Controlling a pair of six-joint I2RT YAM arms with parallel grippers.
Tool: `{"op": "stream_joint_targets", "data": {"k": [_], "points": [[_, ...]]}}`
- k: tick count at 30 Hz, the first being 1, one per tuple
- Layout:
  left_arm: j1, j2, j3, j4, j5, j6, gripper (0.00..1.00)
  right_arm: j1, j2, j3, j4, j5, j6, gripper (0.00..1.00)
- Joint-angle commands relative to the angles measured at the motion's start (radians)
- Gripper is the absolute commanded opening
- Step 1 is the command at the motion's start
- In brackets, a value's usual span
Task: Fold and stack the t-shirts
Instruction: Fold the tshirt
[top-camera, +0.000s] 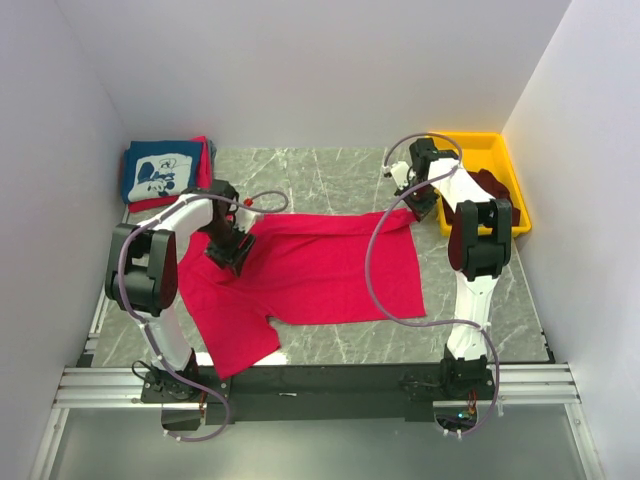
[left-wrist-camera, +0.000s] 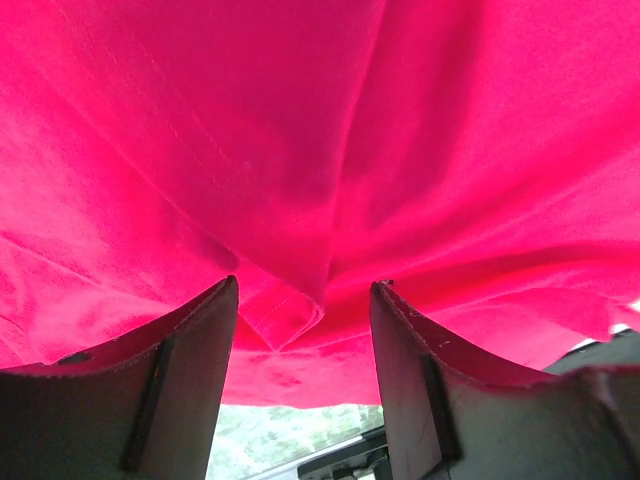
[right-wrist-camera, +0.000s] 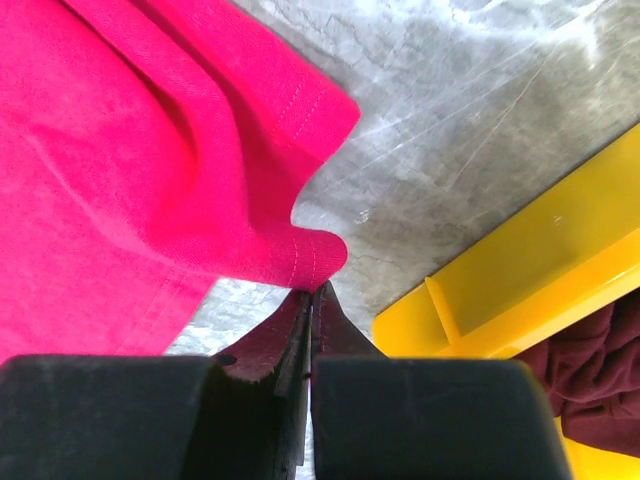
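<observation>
A bright red t-shirt (top-camera: 320, 265) lies spread across the marble table. My left gripper (top-camera: 232, 250) is down on its left part. In the left wrist view that gripper (left-wrist-camera: 305, 285) is open, with a folded hem corner of the red cloth (left-wrist-camera: 300, 150) lying between the jaws. My right gripper (top-camera: 410, 195) is at the shirt's far right corner. In the right wrist view it (right-wrist-camera: 312, 288) is shut, its tips pinching a raised fold of the red hem (right-wrist-camera: 315, 255). A folded navy t-shirt (top-camera: 160, 172) with a white graphic lies on top of a red one at the back left.
A yellow bin (top-camera: 490, 160) stands at the back right, just beyond the right gripper, with a dark maroon shirt (right-wrist-camera: 600, 380) inside it. White walls close in the table on three sides. Bare marble (top-camera: 330, 170) shows behind the shirt.
</observation>
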Motion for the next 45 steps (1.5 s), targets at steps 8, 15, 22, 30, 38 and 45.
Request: {"op": "stream_joint_targets", "data": {"k": [8, 15, 22, 30, 38, 45], "points": [[-0.004, -0.075, -0.079, 0.03, -0.11, 0.015, 0.45, -0.006, -0.055, 0.058, -0.047, -0.051, 0.02, 0.0], [0.037, -0.106, 0.077, -0.012, -0.171, 0.034, 0.01, -0.011, -0.065, 0.119, -0.072, -0.074, 0.047, 0.0], [0.151, 0.037, 0.477, -0.095, -0.197, 0.098, 0.0, -0.023, -0.043, 0.286, -0.034, -0.116, 0.133, 0.0], [0.176, 0.143, 0.726, 0.066, -0.328, 0.114, 0.0, -0.025, -0.009, 0.386, 0.107, -0.093, 0.219, 0.0], [0.182, 0.177, 0.817, 0.306, -0.397, 0.12, 0.0, -0.025, -0.004, 0.369, 0.204, -0.067, 0.262, 0.0], [0.182, 0.191, 0.831, 0.293, -0.36, 0.146, 0.0, -0.025, -0.004, 0.357, 0.209, -0.07, 0.262, 0.0]]}}
